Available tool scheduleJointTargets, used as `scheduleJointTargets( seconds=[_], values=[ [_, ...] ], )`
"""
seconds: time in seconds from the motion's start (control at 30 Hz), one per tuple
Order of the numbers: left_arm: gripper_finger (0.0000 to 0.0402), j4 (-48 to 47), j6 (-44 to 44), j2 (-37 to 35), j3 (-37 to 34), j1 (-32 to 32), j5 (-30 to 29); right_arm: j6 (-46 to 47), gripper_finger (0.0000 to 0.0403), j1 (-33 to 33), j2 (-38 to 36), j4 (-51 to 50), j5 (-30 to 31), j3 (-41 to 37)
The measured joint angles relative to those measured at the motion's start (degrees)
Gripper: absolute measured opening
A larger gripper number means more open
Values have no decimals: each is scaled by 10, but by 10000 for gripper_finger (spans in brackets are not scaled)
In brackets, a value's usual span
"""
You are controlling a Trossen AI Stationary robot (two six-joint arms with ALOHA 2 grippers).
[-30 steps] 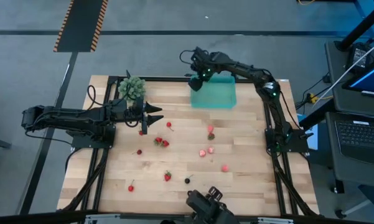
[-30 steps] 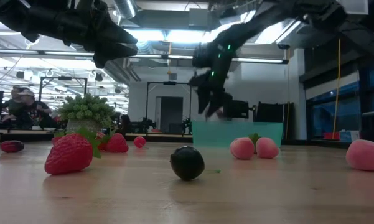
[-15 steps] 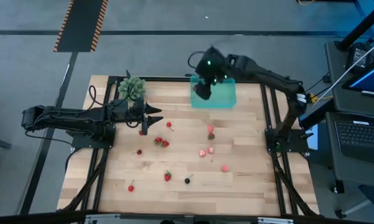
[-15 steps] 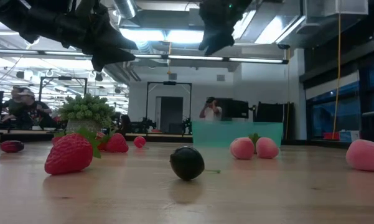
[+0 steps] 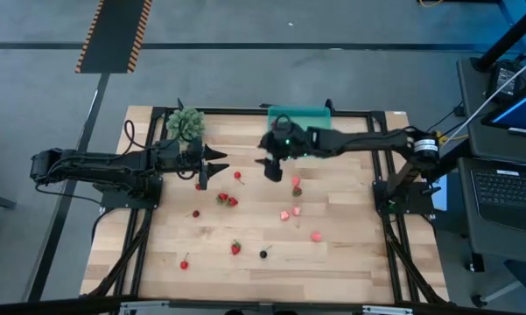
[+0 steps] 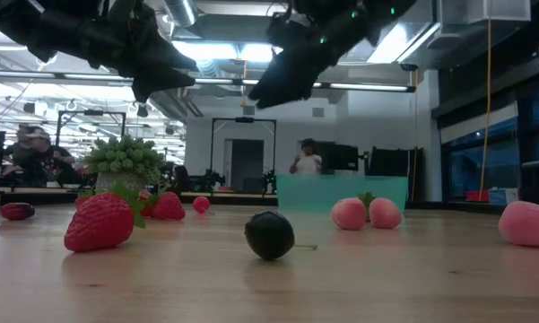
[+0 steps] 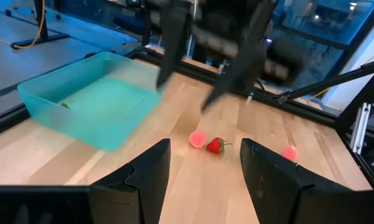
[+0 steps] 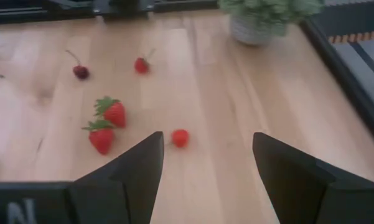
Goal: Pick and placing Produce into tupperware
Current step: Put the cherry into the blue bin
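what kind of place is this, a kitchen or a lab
Most likely a robotics lab or workshop, not a kitchen: a wooden butcher-block table framed by black rails, a computer workstation alongside, and exposed ceiling ducts with strip lighting.

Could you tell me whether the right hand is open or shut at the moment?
Open: the right hand shows bare wood between its spread fingers, holding nothing.

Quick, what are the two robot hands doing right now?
Left hand: open, holding nothing.
Right hand: open, holding nothing.
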Motion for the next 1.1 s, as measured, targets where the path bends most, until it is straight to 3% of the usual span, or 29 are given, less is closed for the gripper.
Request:
scheduleJointTargets(
  seconds=[0.13,0.47,1.1],
  values=[
    [188,-1,0,-1,0,0,-2,29,248,16,16,69,-2,-32],
    [188,-1,0,-1,0,2,-2,57,248,35,86,73,-2,-31],
    [188,-3,1,-1,0,2,-2,58,248,57,253,57,-1,88]
  ],
)
